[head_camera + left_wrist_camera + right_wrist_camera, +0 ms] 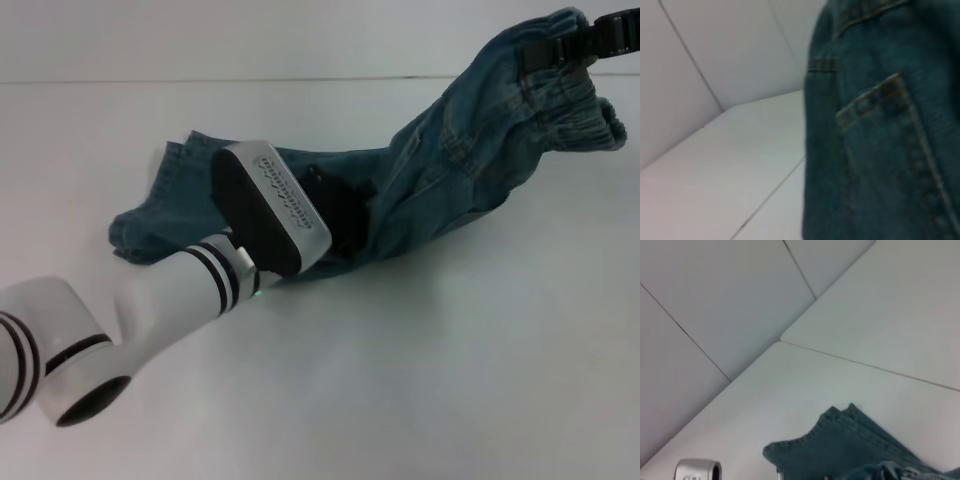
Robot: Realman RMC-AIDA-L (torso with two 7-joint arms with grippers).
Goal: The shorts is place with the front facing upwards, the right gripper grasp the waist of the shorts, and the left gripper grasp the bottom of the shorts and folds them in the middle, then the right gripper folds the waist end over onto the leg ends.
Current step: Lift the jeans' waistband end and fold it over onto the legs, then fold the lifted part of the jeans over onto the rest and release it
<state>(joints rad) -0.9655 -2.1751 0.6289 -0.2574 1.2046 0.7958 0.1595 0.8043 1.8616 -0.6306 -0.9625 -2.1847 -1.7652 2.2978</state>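
Blue denim shorts [440, 170] stretch across the white table from lower left to upper right. The waist of the shorts [560, 105], a puckered elastic band, hangs lifted off the table with my right gripper [570, 47] shut on its top edge at the picture's upper right. The leg ends [150, 215] lie flat on the table at the left, stacked one on the other, and the right wrist view shows these leg ends [840, 440] too. My left gripper [335, 215] is low over the middle of the shorts, its tips hidden by its body and the cloth. A stitched pocket [880, 100] shows in the right half of the left wrist view.
The white table [450, 380] spreads out in front of and to the right of the shorts. My white left arm [120, 320] crosses the lower left of the head view. White wall panels [715, 300] stand behind the table.
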